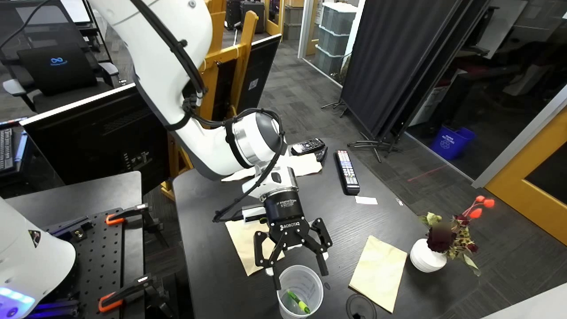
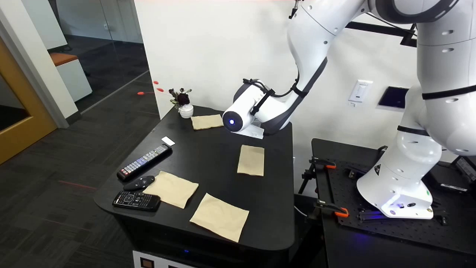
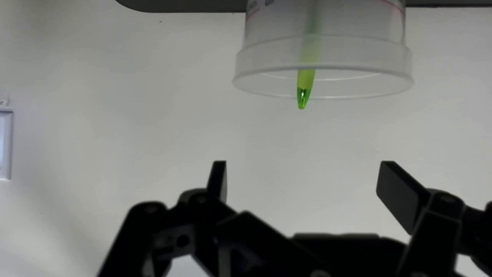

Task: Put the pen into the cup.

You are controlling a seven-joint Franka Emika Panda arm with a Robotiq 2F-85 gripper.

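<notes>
The bright-green pen (image 1: pixel 298 301) stands inside the clear plastic cup (image 1: pixel 320 289), leaning on its wall. In the wrist view, which is upside down, the pen's tip (image 3: pixel 306 80) sticks out past the rim of the cup (image 3: pixel 357 46). The cup stands upright on the dark table. My gripper (image 1: pixel 301 276) is open, with its fingers wide apart just above and behind the cup rim in this view. Nothing is between the fingers in the wrist view (image 3: pixel 301 184), and they are apart from the pen. In an exterior view the arm hides the gripper, cup and pen.
A white vase with red flowers (image 1: pixel 426 257) stands near the table edge. Tan paper sheets (image 1: pixel 380 272) lie around, one beside the cup. A black ring-shaped thing (image 1: pixel 361 306) lies near the cup. Remotes (image 2: pixel 145 162) lie along the far edge. A white wall (image 2: pixel 208 44) borders the table.
</notes>
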